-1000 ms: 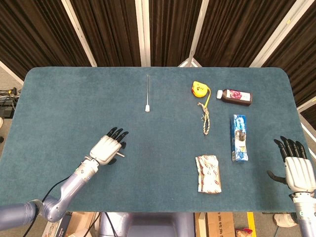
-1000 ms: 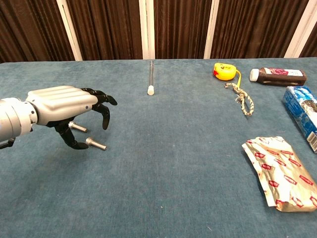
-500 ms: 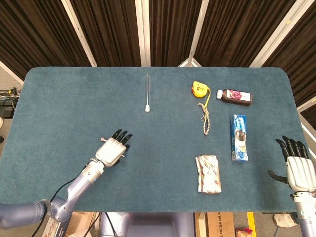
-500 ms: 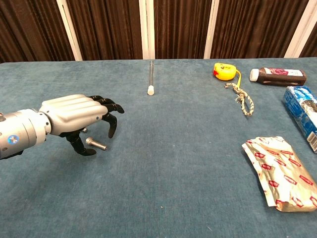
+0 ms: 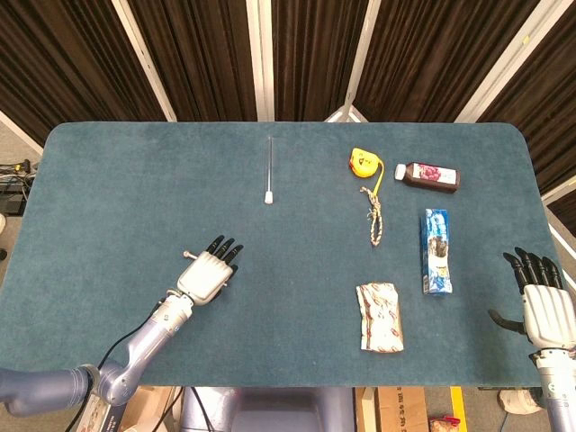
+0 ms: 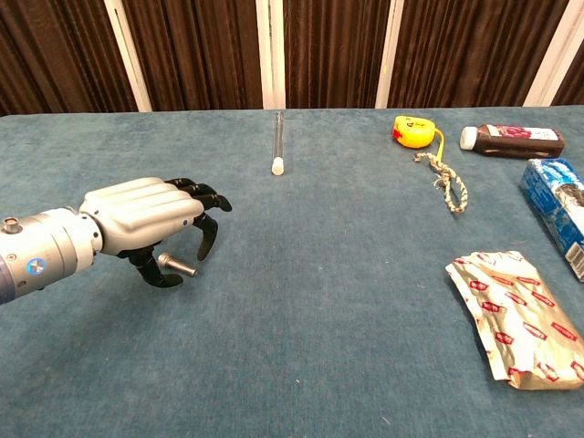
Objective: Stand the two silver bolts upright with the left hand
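One silver bolt [image 6: 179,266] lies on its side on the blue table [image 6: 328,301], under the arched fingers of my left hand [image 6: 146,214]. The thumb sits close by the bolt's head and the fingertips [image 6: 203,251] hang just beyond its shaft, with no clear grip. In the head view the left hand [image 5: 205,275] covers this bolt. The head of the second bolt [image 5: 188,255] peeks out at the hand's far left edge, and the chest view hides it. My right hand [image 5: 544,310] hovers with fingers spread at the table's right edge.
A thin glass tube [image 5: 269,169] lies at the back centre. To the right are a yellow tape measure [image 5: 361,162], a rope [image 5: 374,216], a dark bottle [image 5: 431,175], a blue packet [image 5: 436,250] and a crumpled foil packet [image 5: 379,316].
My left hand has slid right and lowered over the bolts, so the farther bolt is now hidden in the chest view. The right hand has drifted very slightly to the right.
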`<state>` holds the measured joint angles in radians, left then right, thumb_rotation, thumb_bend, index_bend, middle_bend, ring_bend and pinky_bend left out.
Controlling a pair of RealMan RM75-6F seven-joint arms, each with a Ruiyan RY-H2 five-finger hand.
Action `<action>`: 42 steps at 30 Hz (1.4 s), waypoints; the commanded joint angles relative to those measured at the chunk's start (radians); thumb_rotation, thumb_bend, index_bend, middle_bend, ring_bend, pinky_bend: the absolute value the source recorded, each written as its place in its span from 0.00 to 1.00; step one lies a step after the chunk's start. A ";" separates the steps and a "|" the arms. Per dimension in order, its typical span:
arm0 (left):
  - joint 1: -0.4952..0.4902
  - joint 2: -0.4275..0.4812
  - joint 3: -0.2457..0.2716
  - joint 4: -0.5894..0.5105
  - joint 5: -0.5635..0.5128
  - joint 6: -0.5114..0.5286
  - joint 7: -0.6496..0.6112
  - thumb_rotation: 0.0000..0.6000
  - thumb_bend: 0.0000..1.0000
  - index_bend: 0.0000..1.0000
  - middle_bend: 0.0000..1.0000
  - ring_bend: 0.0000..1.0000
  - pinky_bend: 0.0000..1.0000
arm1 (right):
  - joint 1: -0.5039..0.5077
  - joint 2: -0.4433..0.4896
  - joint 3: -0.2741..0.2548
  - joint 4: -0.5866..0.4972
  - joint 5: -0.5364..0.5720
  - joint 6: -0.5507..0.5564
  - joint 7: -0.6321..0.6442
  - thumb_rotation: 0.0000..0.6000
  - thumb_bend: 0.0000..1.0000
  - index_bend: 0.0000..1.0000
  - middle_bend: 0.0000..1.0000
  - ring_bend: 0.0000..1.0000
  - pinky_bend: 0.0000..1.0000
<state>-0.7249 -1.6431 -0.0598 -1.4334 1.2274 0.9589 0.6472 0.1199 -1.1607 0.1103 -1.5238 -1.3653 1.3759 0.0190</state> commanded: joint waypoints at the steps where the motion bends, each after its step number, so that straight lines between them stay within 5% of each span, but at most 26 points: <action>1: -0.002 -0.008 0.003 0.014 0.003 -0.001 -0.001 1.00 0.41 0.49 0.08 0.00 0.00 | 0.000 -0.002 0.001 0.002 0.002 0.000 -0.001 1.00 0.16 0.15 0.09 0.07 0.00; 42: 0.000 -0.042 0.009 0.049 0.012 0.021 -0.006 1.00 0.49 0.57 0.08 0.00 0.00 | 0.003 -0.004 0.003 0.006 0.009 -0.012 0.013 1.00 0.16 0.15 0.09 0.07 0.00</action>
<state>-0.7257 -1.6863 -0.0489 -1.3819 1.2394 0.9777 0.6440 0.1229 -1.1644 0.1135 -1.5179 -1.3561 1.3639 0.0319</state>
